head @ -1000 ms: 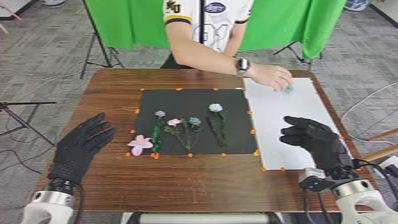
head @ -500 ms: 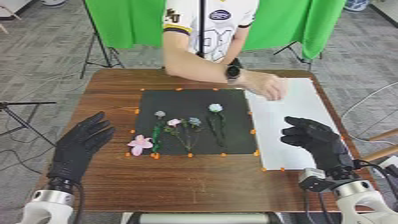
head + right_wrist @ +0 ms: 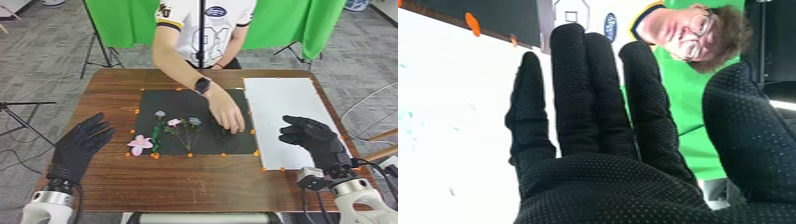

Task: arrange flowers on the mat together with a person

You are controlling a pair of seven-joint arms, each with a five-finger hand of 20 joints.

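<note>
Brown table [image 3: 160,187]: four visible flowers [image 3: 140,143], one person's hand [image 3: 226,110] over one mat [image 3: 169,100]; left hand [image 3: 82,142], right hand [image 3: 311,137] both open.

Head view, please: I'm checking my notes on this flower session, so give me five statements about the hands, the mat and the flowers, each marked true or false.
1. The person's hand is over the dark mat. True.
2. The large pink flower is near the mat's lower left corner. True.
3. The robot's right hand is curled round a stem. False: it is open and holds nothing.
4. The white sheet is right of the mat. True.
5. The robot's left hand is over the white sheet. False: it is left of the mat.
</note>
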